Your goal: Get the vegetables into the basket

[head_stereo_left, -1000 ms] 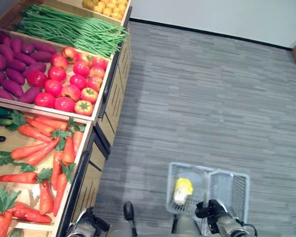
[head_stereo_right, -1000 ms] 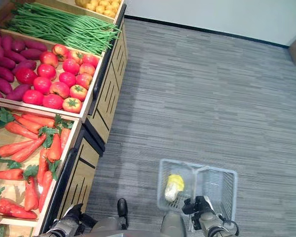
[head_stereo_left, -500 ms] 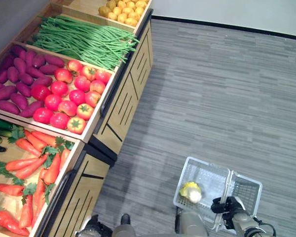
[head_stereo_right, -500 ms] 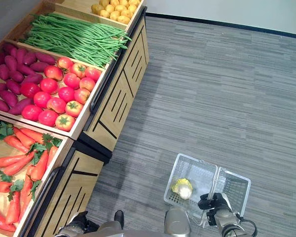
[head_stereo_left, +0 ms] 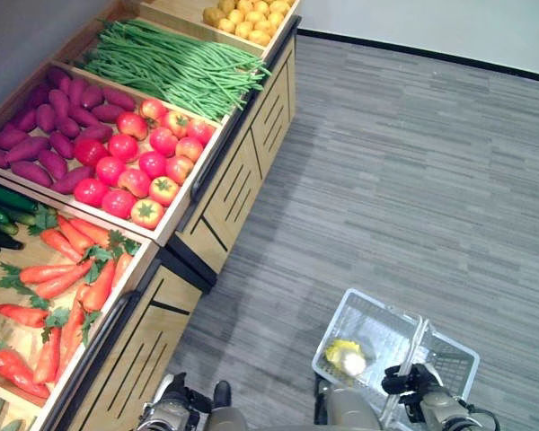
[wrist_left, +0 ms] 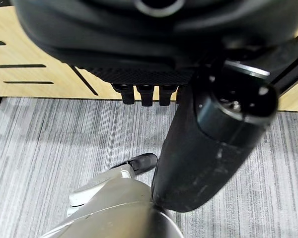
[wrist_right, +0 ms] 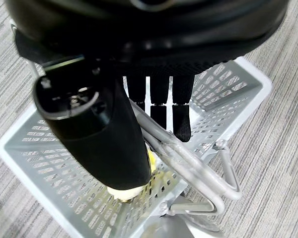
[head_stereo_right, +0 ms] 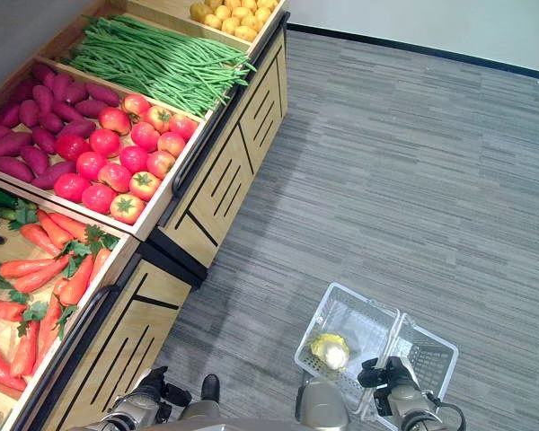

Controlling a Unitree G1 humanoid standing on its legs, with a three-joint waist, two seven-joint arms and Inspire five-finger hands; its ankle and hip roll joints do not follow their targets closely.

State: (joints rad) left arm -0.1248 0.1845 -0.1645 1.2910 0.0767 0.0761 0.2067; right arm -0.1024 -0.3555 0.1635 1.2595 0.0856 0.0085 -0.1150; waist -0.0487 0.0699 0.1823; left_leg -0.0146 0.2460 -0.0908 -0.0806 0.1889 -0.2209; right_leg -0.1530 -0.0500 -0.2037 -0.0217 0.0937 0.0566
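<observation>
A pale grey plastic basket (head_stereo_left: 377, 316) hangs low over the carpet at the lower right. My right hand (head_stereo_left: 410, 381) is shut on its metal handle (wrist_right: 188, 158), fingers (wrist_right: 181, 119) curled over the bars. A yellow-green leafy vegetable (head_stereo_left: 344, 356) lies inside the basket (wrist_right: 54, 163). To the left stands a wooden display with crates of carrots (head_stereo_left: 67, 283), tomatoes (head_stereo_left: 144, 166), green beans (head_stereo_left: 175, 67), purple sweet potatoes (head_stereo_left: 54, 135) and cucumbers (head_stereo_left: 0, 215). My left hand (head_stereo_right: 151, 400) hangs by the display's front, fingers (wrist_left: 144, 94) spread and holding nothing.
Small yellow produce (head_stereo_left: 251, 11) fills the farthest crate. The display's wooden front panels (head_stereo_left: 234, 193) with dark trim run diagonally down the left. Grey striped carpet (head_stereo_left: 413, 180) spreads to the right up to a white wall with a dark skirting.
The whole picture has shifted and turned, so the camera has moved. The basket stays in my right hand with the yellow-green vegetable inside. The left hand stays low.
</observation>
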